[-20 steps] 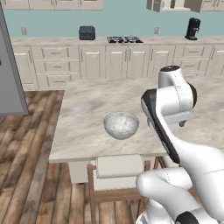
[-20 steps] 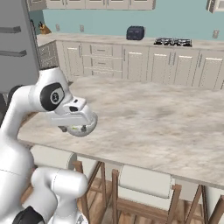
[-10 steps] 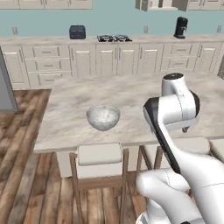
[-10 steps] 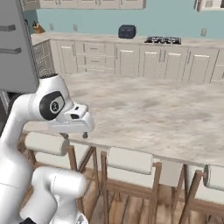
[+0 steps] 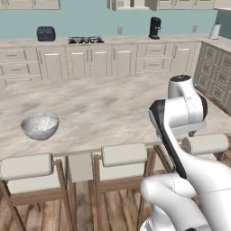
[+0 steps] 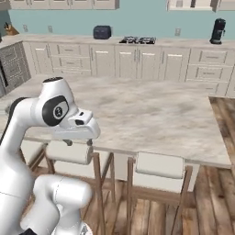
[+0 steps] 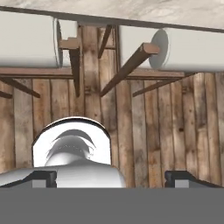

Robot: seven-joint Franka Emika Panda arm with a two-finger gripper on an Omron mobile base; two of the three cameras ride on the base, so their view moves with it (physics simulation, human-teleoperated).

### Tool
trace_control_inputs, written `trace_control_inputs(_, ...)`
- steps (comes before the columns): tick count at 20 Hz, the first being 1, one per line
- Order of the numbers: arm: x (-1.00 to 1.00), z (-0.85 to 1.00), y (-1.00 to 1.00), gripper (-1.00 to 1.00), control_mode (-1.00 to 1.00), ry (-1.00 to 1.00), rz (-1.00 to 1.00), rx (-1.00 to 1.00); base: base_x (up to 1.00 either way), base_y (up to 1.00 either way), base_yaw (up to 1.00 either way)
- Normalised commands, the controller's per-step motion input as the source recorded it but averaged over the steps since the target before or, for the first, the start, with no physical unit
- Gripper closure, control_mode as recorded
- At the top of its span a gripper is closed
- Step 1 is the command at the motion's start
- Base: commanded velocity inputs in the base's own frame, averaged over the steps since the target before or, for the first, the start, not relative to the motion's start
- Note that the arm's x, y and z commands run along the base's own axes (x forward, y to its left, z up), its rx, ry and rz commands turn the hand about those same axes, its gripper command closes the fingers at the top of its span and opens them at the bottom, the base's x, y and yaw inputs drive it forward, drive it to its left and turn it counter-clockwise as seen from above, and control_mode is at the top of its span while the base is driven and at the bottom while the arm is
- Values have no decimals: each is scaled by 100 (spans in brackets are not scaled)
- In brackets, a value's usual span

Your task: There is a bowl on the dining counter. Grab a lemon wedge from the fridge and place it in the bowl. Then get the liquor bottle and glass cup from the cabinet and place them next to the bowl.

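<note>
The speckled bowl (image 5: 40,126) sits upright, mouth up, round with no long axis, at about nine o'clock on the marble desk (image 5: 113,108) in the left base view, near its front edge. The arm folds at the desk's near edge with the hand aimed down, the pincer (image 6: 78,142) wide open and empty above the cushioned stools (image 6: 158,171). The hand view looks down on stool cushions (image 7: 192,50) and plank floor (image 7: 175,127), while the base views show the toaster (image 6: 102,32) and coffee machine (image 5: 154,28) on the far wall counter.
</note>
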Motion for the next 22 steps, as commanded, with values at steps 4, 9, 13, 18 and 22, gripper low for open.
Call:
trace_control_inputs(4,0,0,0,-100,100,0,0,0,0,-100,-1)
trace_control_inputs(9,0,0,0,-100,100,0,0,0,0,-100,0)
trace_control_inputs(13,0,0,0,-100,100,0,0,0,0,-100,0)
trace_control_inputs(18,0,0,0,-100,100,0,0,0,5,-100,0)
trace_control_inputs(22,0,0,0,-100,100,0,0,0,23,-100,0)
